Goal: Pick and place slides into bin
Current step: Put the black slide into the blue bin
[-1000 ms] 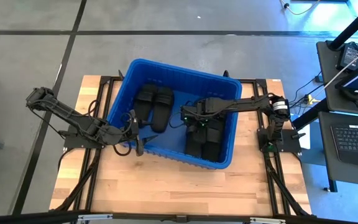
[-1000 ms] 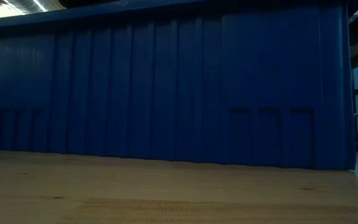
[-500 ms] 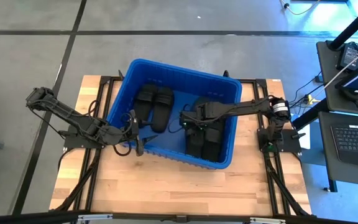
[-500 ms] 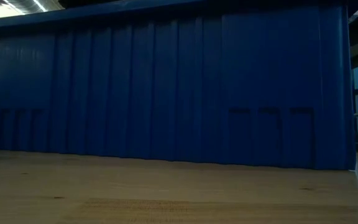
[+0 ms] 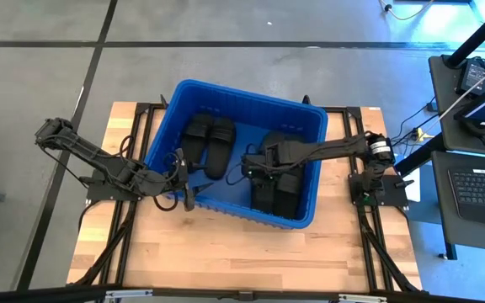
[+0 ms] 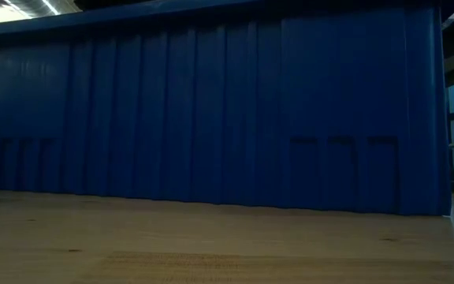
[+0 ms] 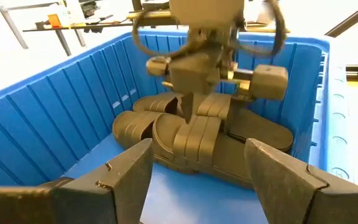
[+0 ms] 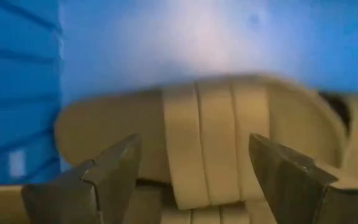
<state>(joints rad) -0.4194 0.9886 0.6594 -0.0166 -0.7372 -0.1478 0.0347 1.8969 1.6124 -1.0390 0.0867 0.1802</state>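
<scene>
1. We see the large bright-blue rectangular plastic bin (image 5: 310, 210) standing on the pale wooden table (image 5: 226, 261), between the two dark arms. In the low view its ribbed outer wall (image 6: 211, 110) fills nearly the whole picture.

2. We find matte black slide sandals with wide ribbed straps inside the bin, in two groups. One pair (image 5: 209, 143) lies side by side in the half nearer the left arm. A larger cluster (image 5: 280, 189) is piled in the half nearer the right arm, soles overlapping; we cannot count them exactly from above.

3. We place the right gripper (image 5: 255, 164) inside the bin, its arm reaching in over the rim from the right, low over the inner edge of the cluster.

4. In the right wrist view its two dark fingers (image 8: 98, 180) stand apart, with a sandal's ribbed strap (image 8: 219, 143) showing between them; nothing is clamped. We cannot tell whether the fingertips touch the sandal.

5. The left wrist view shows the right gripper (image 7: 185, 109) from the front, pointing down just above the piled sandals (image 7: 197, 137).

6. We place the left gripper (image 5: 185, 189) at the bin's near left corner, by the rim. Its fingers (image 7: 126, 174) are spread wide and hold nothing.
</scene>
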